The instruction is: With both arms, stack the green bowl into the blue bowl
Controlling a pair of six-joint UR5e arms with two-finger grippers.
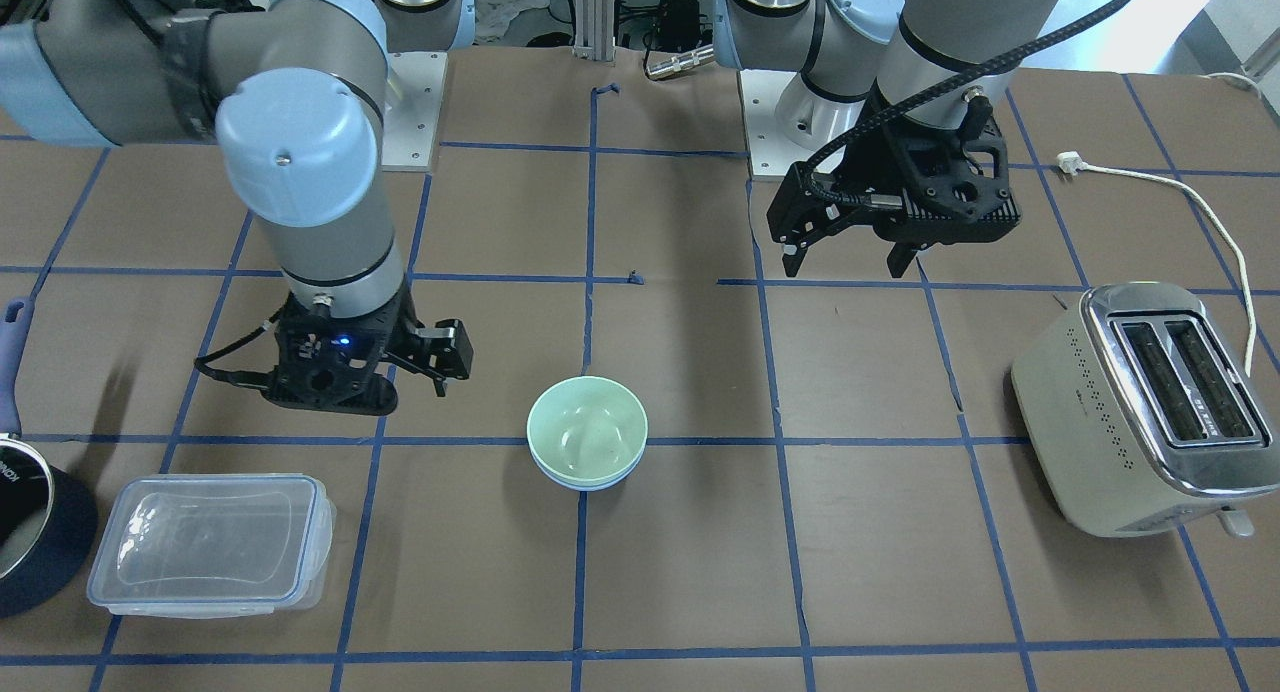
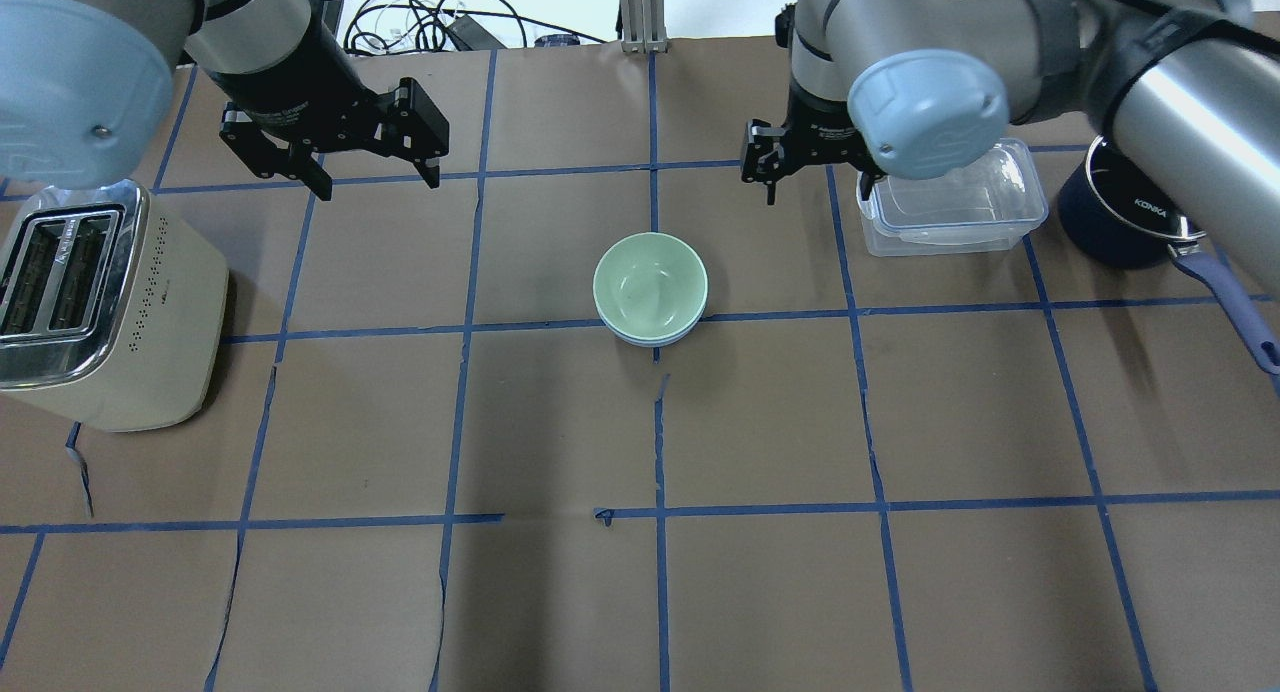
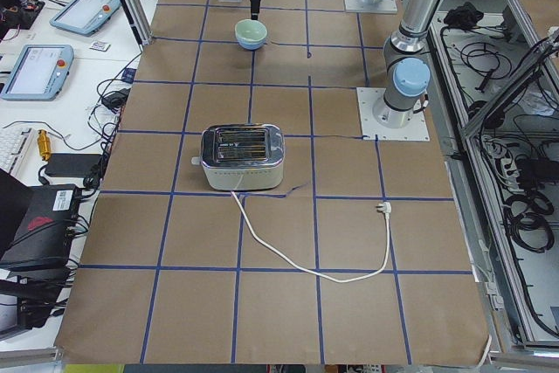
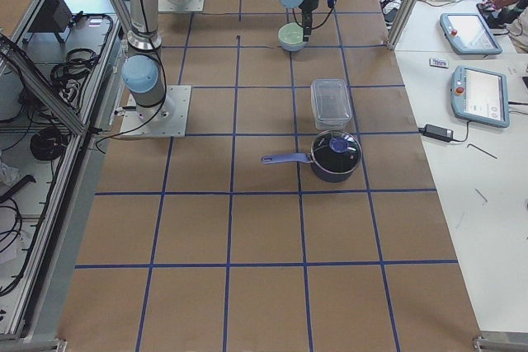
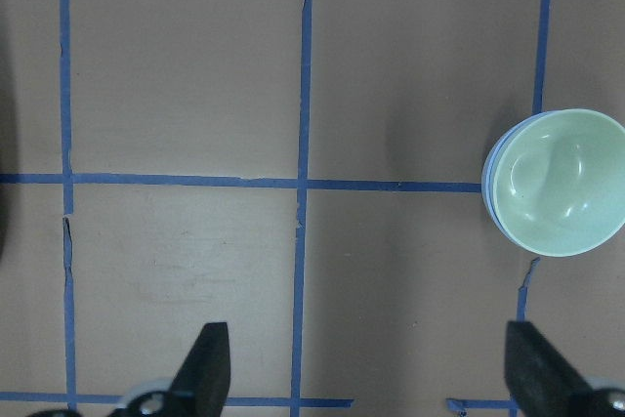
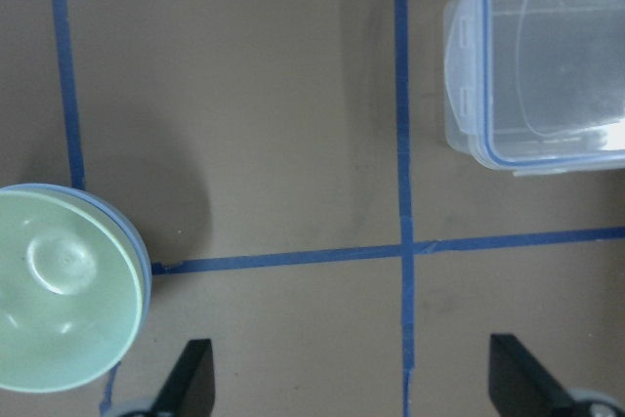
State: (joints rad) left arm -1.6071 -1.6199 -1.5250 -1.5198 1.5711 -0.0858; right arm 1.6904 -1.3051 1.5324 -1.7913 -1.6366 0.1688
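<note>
The green bowl (image 1: 586, 437) sits nested inside the blue bowl (image 1: 585, 485) at the table's middle; only the blue rim shows under it in the overhead view (image 2: 650, 341). My left gripper (image 2: 378, 180) is open and empty, hovering above the table well to the left of the bowls. My right gripper (image 2: 812, 184) is open and empty, hovering just right of the bowls beside the clear container. The left wrist view shows the green bowl (image 5: 559, 183) at the right edge. The right wrist view shows it (image 6: 61, 292) at the lower left.
A cream toaster (image 2: 95, 302) stands at the left edge, its cord (image 1: 1180, 187) trailing behind it. A clear lidded container (image 2: 952, 200) and a navy saucepan (image 2: 1120, 217) stand at the right, close under my right arm.
</note>
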